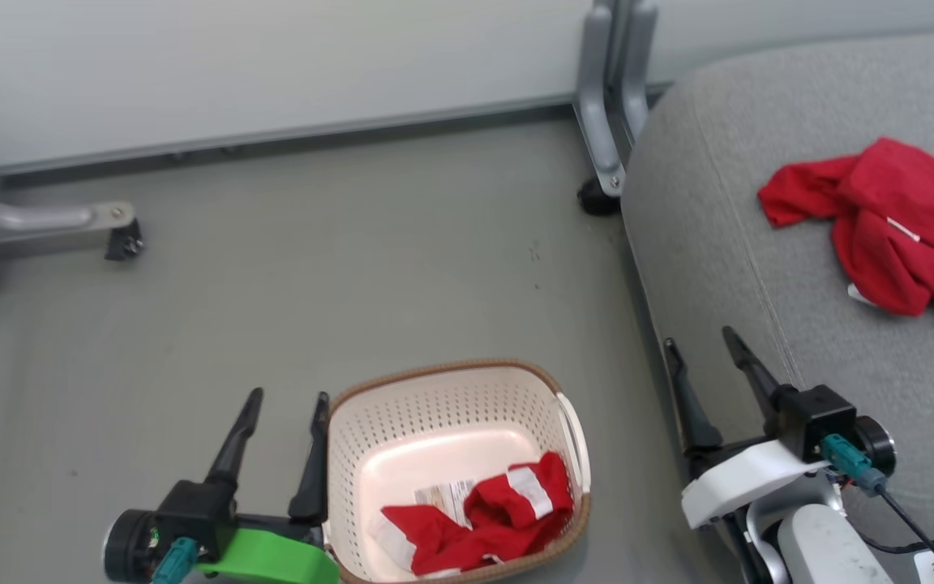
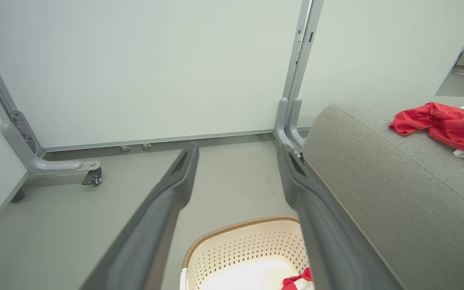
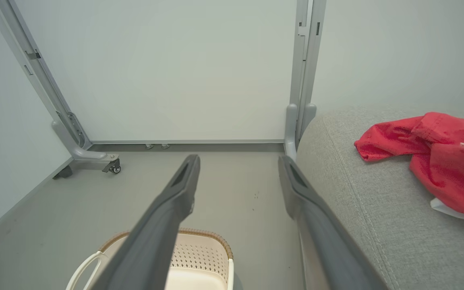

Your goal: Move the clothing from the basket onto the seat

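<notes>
A cream perforated basket (image 1: 370, 438) with a brown rim stands on the grey floor, with red and white clothing (image 1: 487, 519) bunched in its near right corner. Another piece of red clothing (image 1: 889, 219) lies crumpled on the grey seat (image 1: 759, 211) at the right. Just left of the basket, my left gripper (image 1: 287, 396) is open and holds nothing. My right gripper (image 1: 700, 341) is open too, hovering at the seat's left edge, right of the basket. From the wrist views I see the basket (image 2: 252, 249) (image 3: 199, 257) below the fingers and the clothing (image 2: 445, 127) (image 3: 437, 161) on the seat.
Grey partition panels close off the back, standing on metal legs with castors (image 1: 122, 239) at left and a foot (image 1: 597, 195) by the seat's far corner. Bare grey floor lies between basket and wall. A black cable (image 1: 913, 527) trails from my right wrist.
</notes>
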Tool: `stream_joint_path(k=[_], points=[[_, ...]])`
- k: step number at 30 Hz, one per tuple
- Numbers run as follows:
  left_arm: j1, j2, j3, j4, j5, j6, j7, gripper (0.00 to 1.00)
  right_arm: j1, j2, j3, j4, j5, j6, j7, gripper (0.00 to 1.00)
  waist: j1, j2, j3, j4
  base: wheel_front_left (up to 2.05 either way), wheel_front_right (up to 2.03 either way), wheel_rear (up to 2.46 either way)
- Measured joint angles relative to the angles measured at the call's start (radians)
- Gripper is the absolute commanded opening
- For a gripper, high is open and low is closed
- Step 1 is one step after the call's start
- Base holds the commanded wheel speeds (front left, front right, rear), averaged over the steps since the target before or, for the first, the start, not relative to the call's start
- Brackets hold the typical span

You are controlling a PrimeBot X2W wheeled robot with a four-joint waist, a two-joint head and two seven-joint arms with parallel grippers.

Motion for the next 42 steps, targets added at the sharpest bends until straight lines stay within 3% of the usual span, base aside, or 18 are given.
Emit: stream_joint_path(k=[6,17,25,42], points=[[0.079,-0.053,0.116,-0.059,0.039,0.007,0.0,1.0,0.05,-0.009,0.076,-0.094,0.029,0.0,0.0,1.0,0.0,0.0,-0.099,0.051,0.0,0.0,0.0],[0.226,-0.107,0.238,-0.2,0.171,-0.099,0.0,1.0,0.207,-0.038,0.072,-0.235,0.015,0.0,0.0,1.0,0.0,0.0,-0.218,0.11,0.0,0.0,0.0],[0.3,-0.128,0.239,-0.192,0.239,-0.125,0.0,1.0,0.333,-0.027,0.051,-0.235,0.012,0.0,0.0,1.0,0.0,0.0,-0.245,0.1,0.0,0.0,0.0],[0.301,-0.135,0.241,-0.173,0.269,-0.15,0.0,1.0,0.323,-0.01,0.037,-0.23,0.003,0.0,0.0,1.0,0.0,0.0,-0.239,0.093,0.0,0.0,0.0]])
